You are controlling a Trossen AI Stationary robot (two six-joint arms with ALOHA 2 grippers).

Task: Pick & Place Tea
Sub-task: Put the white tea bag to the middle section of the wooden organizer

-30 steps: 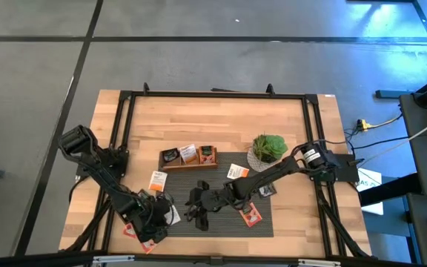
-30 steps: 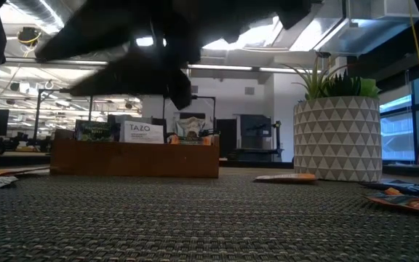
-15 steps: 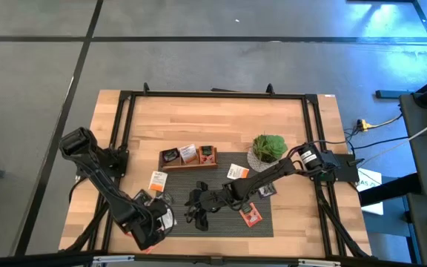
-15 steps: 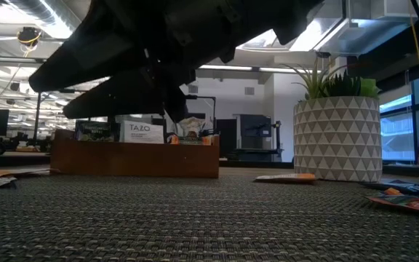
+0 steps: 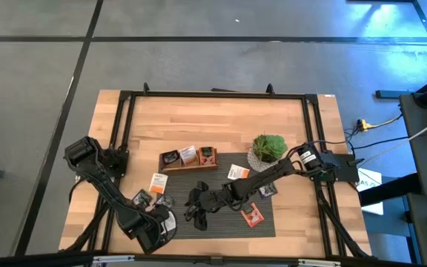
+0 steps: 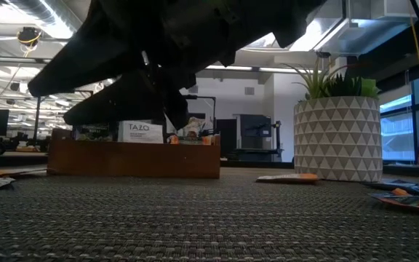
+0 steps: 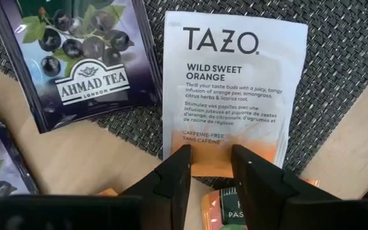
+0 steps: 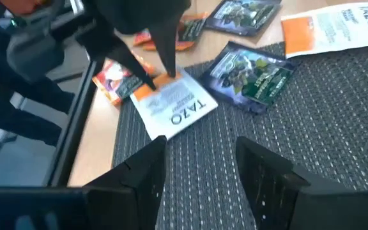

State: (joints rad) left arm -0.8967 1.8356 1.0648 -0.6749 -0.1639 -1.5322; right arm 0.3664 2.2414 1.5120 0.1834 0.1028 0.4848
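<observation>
In the high view, the left gripper point(image 5: 163, 222) sits at the lower left of the frame, low over the front-left corner of the dark woven mat point(image 5: 224, 219), where the mat meets the bare wood of the counter point(image 5: 221, 122). Its wrist view shows the two dark fingers point(image 7: 174, 176) set narrowly on the orange bottom edge of a white Tazo sachet point(image 7: 232, 96) lying flat on the mat; whether they press it firmly I cannot tell. Just beside that sachet, toward the upper left of that frame, lies a dark Ahmad Tea sachet point(image 7: 82, 57), half on the mat and half on the wood. The right gripper point(image 5: 196, 209) hovers over the mat near the lower centre of the high view, its fingers about half open, as its own wrist view shows point(image 8: 197, 169); nothing is between them. That view also catches the white Tazo sachet point(image 8: 174, 108) with the left gripper's dark fingers on its orange end, and two dark sachets point(image 8: 254, 70) nearby, one on the mat and one on the bare wood. In the high view, the wooden tray point(image 5: 189, 157) stands at the mat's back edge, above centre, with sachets upright in its compartments; the potted plant point(image 5: 267, 148) stands right of it. More sachets lie scattered: one orange-and-white point(image 5: 156, 180) left of the mat and one orange-red point(image 5: 252, 216) at its right.
</observation>
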